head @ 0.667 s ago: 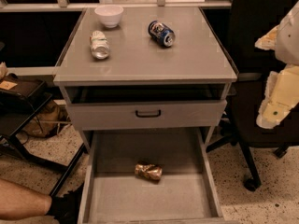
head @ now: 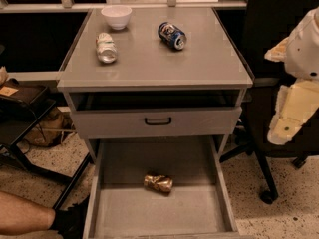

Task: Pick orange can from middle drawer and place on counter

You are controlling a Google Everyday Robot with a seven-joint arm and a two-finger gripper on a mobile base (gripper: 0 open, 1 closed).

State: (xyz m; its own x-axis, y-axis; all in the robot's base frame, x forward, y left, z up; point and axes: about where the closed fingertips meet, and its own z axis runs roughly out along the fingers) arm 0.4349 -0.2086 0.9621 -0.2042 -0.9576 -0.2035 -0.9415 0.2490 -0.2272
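Observation:
The orange can lies on its side, crumpled and shiny, on the floor of the open middle drawer, near the drawer's middle. The counter is the grey cabinet top above it. My gripper hangs at the right edge of the view, to the right of the cabinet at about the height of the upper drawer, well away from the can and holding nothing that I can see.
On the counter lie a white-silver can, a blue can and a white bowl. The upper drawer with a black handle stands slightly open. An office chair base is on the right, a person's leg at bottom left.

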